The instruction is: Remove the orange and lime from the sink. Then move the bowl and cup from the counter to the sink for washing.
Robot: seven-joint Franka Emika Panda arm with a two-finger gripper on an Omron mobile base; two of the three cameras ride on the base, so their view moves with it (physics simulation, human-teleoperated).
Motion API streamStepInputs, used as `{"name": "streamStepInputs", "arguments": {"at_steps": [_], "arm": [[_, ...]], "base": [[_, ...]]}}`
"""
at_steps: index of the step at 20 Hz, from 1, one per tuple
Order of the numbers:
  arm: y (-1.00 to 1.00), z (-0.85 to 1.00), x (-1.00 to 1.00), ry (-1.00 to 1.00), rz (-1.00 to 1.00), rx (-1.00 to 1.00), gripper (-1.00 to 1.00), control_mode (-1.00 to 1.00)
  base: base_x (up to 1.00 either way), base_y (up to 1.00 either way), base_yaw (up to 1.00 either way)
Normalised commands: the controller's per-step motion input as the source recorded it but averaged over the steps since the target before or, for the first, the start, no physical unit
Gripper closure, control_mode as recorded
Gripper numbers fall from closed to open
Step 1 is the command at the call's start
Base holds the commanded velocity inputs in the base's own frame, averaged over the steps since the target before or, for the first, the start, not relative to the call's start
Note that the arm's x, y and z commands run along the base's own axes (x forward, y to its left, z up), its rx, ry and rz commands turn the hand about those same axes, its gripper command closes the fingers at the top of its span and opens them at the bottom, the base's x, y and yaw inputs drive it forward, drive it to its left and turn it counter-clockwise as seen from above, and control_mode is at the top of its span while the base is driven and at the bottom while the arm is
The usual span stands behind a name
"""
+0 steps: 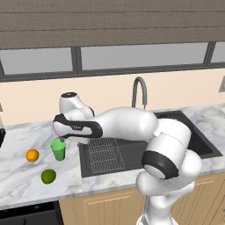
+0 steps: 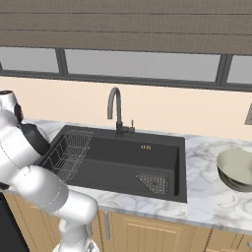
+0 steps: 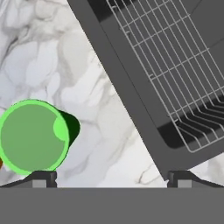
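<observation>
The light-green cup (image 1: 58,150) stands upright on the white marble counter (image 1: 26,136), just left of the dark sink (image 1: 132,151). The orange (image 1: 32,155) and the dark green lime (image 1: 48,176) lie on the counter to the cup's left and front. My gripper (image 1: 59,139) hangs above the counter just right of the cup. In the hand view the cup (image 3: 33,135) sits by the left fingertip (image 3: 41,178), and the open gripper (image 3: 113,179) holds nothing. The pale bowl (image 2: 237,170) rests on the counter right of the sink (image 2: 123,157).
A wire rack (image 1: 103,154) lies in the sink's left half, with a drain (image 2: 153,182) at the front right. The curved grey faucet (image 1: 139,90) rises behind the basin. The sink's corner (image 3: 166,144) lies close to my right fingertip.
</observation>
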Motion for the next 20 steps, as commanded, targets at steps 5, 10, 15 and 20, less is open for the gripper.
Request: {"name": "streamStepInputs", "arguments": {"at_steps": [5, 10, 15, 20], "arm": [[0.10, -0.07, 0.10, 0.00, 0.00, 0.00, -1.00, -1.00], [0.10, -0.07, 0.08, 0.01, 0.00, 0.00, -1.00, -1.00], [0.09, -0.09, 0.09, 0.03, 0.00, 0.00, -1.00, -1.00], [0.06, -0.10, 0.10, 0.02, 0.00, 0.00, -1.00, -1.00]], "base": [[0.00, 0.00, 0.00], [0.00, 0.00, 0.00], [0.00, 0.00, 0.00], [0.00, 0.00, 0.00]]}}
